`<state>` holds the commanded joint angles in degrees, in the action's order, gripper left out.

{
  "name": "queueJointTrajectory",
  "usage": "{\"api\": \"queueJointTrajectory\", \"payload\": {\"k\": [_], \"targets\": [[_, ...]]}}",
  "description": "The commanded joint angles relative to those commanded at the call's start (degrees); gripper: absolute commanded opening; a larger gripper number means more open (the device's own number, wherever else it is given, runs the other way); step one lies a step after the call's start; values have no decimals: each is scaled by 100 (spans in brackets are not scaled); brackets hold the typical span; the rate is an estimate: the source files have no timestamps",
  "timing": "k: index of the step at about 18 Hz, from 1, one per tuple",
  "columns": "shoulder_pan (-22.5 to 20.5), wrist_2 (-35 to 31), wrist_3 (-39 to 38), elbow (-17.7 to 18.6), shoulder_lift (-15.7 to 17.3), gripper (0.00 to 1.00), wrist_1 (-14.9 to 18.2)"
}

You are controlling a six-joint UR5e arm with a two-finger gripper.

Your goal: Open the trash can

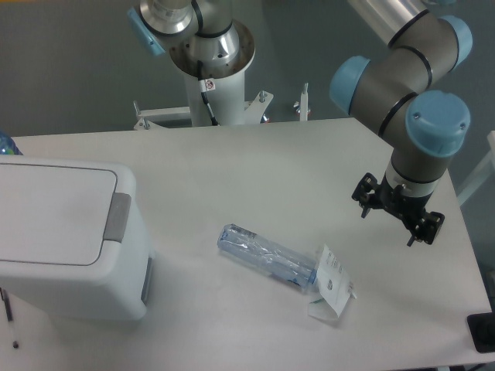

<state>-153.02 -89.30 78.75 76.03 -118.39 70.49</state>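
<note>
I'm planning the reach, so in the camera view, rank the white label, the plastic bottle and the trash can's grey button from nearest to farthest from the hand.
From the hand, at the right:
1. white label, lower middle, nearest.
2. plastic bottle, lying mid-table, left of the label.
3. grey button, on the trash can at far left.

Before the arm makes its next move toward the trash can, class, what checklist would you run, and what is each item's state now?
1. Trash can lid shut, awaiting opening: ok.
2. Grey push-button strip visible and uncovered: ok.
3. Gripper holding nothing: ok.
4. Gripper near the button: not ok, it hangs far to the right.
5. Bottle lying on the table between gripper and bin, low path blocked: not ok.
6. Jaw opening: cannot tell.
</note>
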Motion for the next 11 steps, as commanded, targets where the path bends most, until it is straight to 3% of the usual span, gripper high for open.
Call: {"api": "queueJointTrajectory", "payload": {"k": [11], "targets": [[17, 17, -18, 17, 0, 100, -17]]}}
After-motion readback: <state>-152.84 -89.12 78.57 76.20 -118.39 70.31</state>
